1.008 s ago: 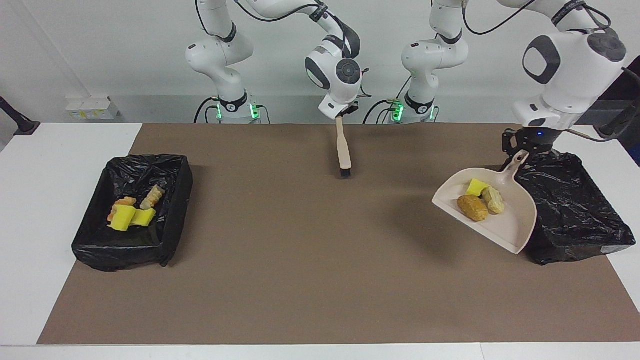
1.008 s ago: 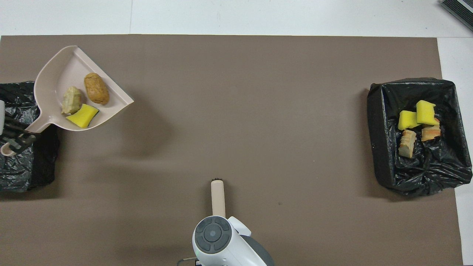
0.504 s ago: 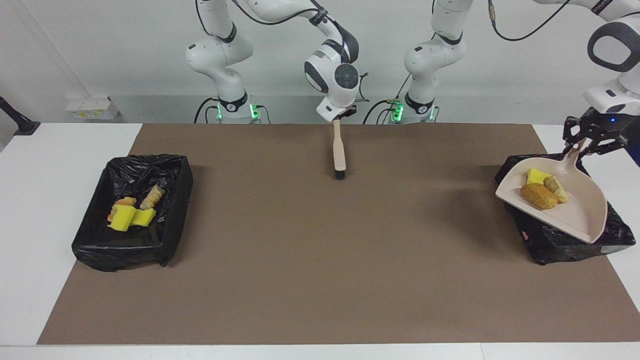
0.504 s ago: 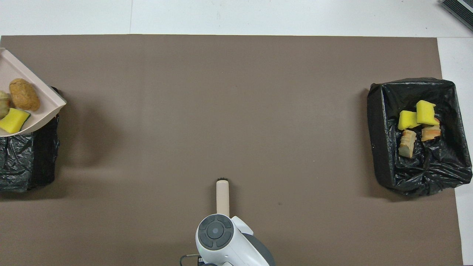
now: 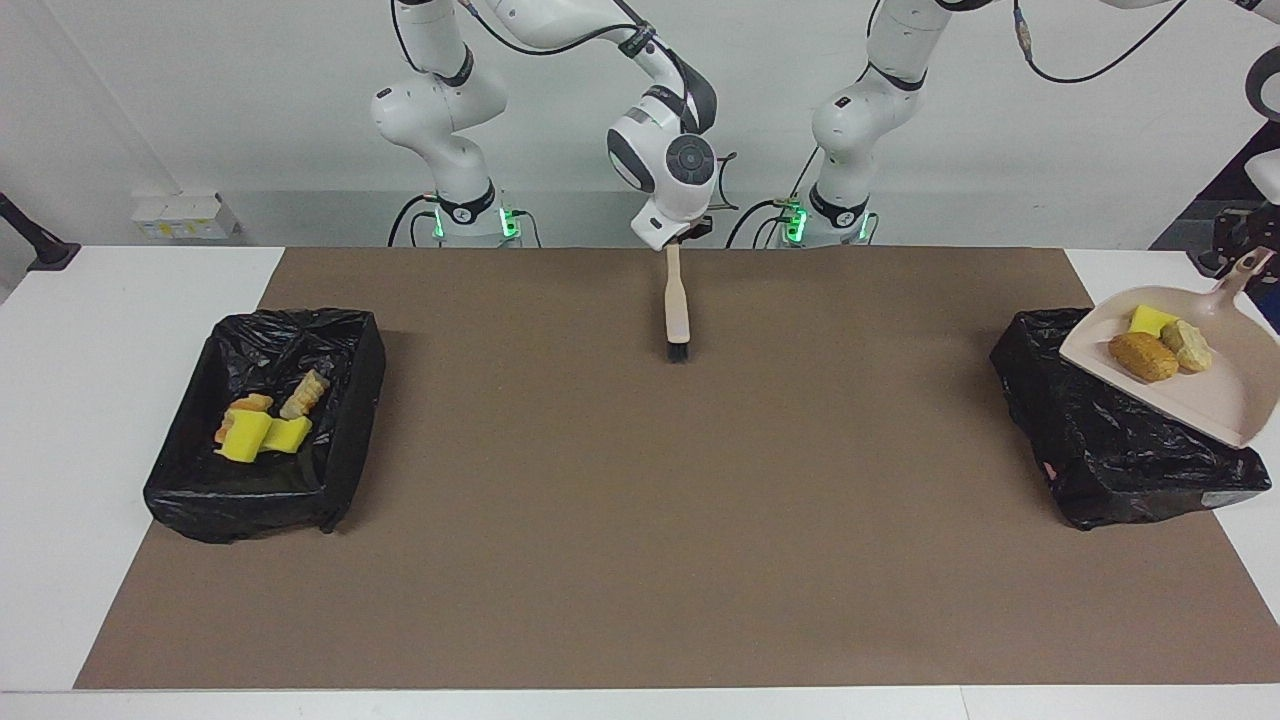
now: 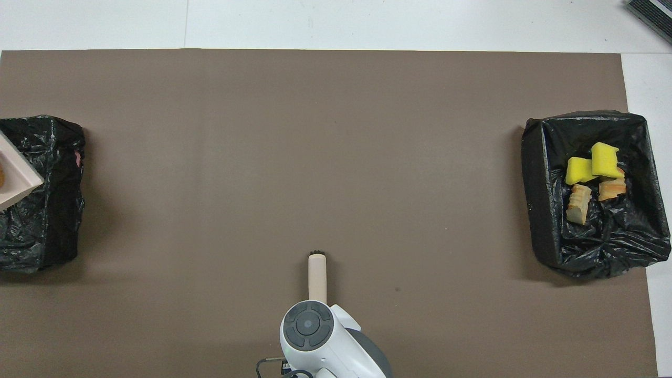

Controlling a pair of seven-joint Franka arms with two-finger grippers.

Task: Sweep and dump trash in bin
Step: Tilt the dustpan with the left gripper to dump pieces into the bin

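Trash (image 5: 1142, 356) is riding in the dustpan (image 5: 1210, 400), three pieces bunched in the middle. You are holding it over the bin (image 5: 1110, 450) at the left arm's end of the table.

The brown mat (image 5: 640, 520) is lying flat and dull, covering most of the white table (image 5: 90, 420). The bin is wearing a crinkled, glossy black liner. A second bin (image 5: 355, 400), lined the same way, is sitting at the right arm's end with four pieces (image 5: 262, 428) already resting in it.

The dustpan is smooth, hard beige plastic, and its long axis is running from the handle down to the wide open lip. The lip is pointing away from the robots and toward the middle of the table. The left gripper (image 5: 1243, 268) is clamping the handle tip, so the pieces are lying down-slope from the jaws, along that axis. Judging from this, you are going to need more tilt, lip down over the bin's opening, before anything slides out. From overhead only a corner of the dustpan is showing.

The right gripper (image 5: 683, 238) is waiting over the mat's edge nearest the robots, clenched on the brush (image 5: 678, 305), which is hanging straight down on its slim beige handle, with its black bristles at the mat.

One piece is a yellow spongy wedge (image 5: 1152, 320), one a brown bread-like lump, one a paler crumbly lump (image 5: 1186, 345).
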